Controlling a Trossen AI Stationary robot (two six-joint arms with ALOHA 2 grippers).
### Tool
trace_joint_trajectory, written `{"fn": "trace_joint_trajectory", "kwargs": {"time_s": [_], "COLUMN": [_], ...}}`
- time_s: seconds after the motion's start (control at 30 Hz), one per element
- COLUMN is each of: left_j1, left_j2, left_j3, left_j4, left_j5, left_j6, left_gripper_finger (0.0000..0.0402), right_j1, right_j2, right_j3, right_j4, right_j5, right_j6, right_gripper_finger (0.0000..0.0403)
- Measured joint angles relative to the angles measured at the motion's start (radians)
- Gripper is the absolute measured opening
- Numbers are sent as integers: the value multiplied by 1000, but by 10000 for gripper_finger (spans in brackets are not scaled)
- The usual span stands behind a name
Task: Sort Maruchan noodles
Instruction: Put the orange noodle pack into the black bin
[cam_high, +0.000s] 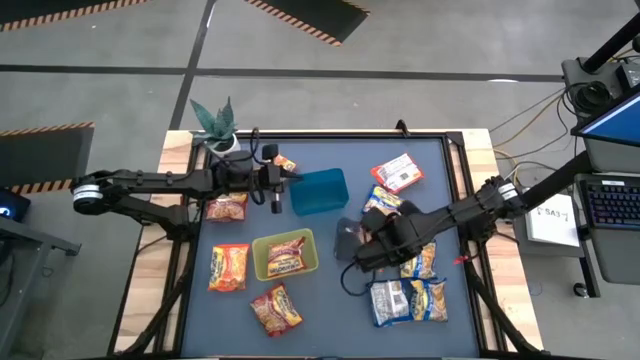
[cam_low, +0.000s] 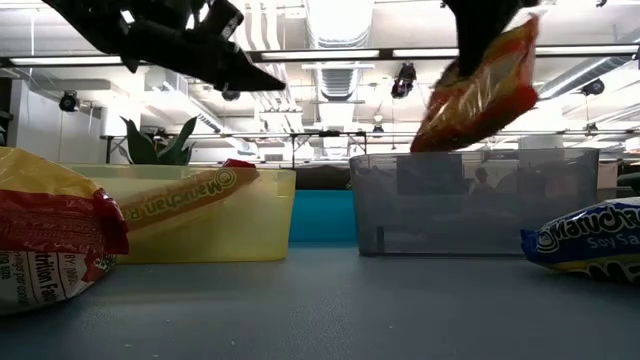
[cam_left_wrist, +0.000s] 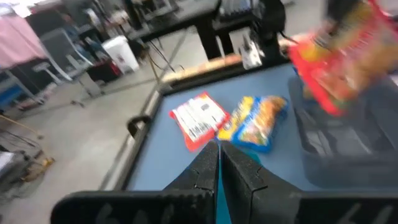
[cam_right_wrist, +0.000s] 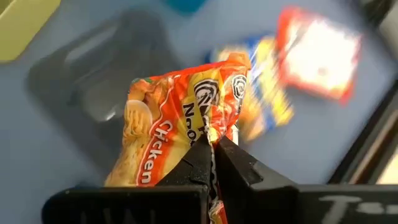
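My right gripper (cam_right_wrist: 214, 163) is shut on an orange Maruchan noodles packet (cam_right_wrist: 180, 124), which hangs over the dark tray (cam_low: 475, 205) in the middle of the table. My left gripper (cam_left_wrist: 219, 171) is shut on nothing and hovers level by the blue tray (cam_high: 320, 190), pointing toward the table's right. Other noodle packets lie flat on the table: a red-and-white one (cam_left_wrist: 199, 118), a blue-and-yellow one (cam_left_wrist: 255, 121) and several orange ones (cam_high: 229, 267). One more packet (cam_high: 287, 255) lies in the yellow-green tray (cam_high: 262, 268). My right gripper pinches the orange packet's upper edge (cam_right_wrist: 214, 134) between its two fingers, which come steeply from above. The packet hangs tilted below them (cam_low: 480, 85), lifted clear above the dark tray.
A potted plant (cam_high: 215, 125) stands at the far left corner. Several blue-and-yellow packets (cam_high: 408, 300) lie at the near right, and a red one (cam_high: 276, 308) lies near the front edge. Bare table surface shows at the front centre (cam_high: 330, 320).
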Motion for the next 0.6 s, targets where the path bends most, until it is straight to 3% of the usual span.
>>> {"fn": "trace_joint_trajectory", "kwargs": {"time_s": [0.17, 0.4, 0.6], "left_j1": [0, 0, 0], "left_j2": [0, 0, 0], "left_j3": [0, 0, 0], "left_j4": [72, 77, 80], "left_j5": [-73, -101, -101], "left_j6": [2, 5, 5], "left_gripper_finger": [0, 0, 0], "right_j1": [-11, -48, -95], "right_j2": [9, 12, 12], "right_j3": [-1, -2, -2], "right_j4": [-10, -9, -9], "right_j5": [-186, -202, -200], "right_j6": [153, 268, 240], "right_gripper_finger": [8, 8, 8]}}
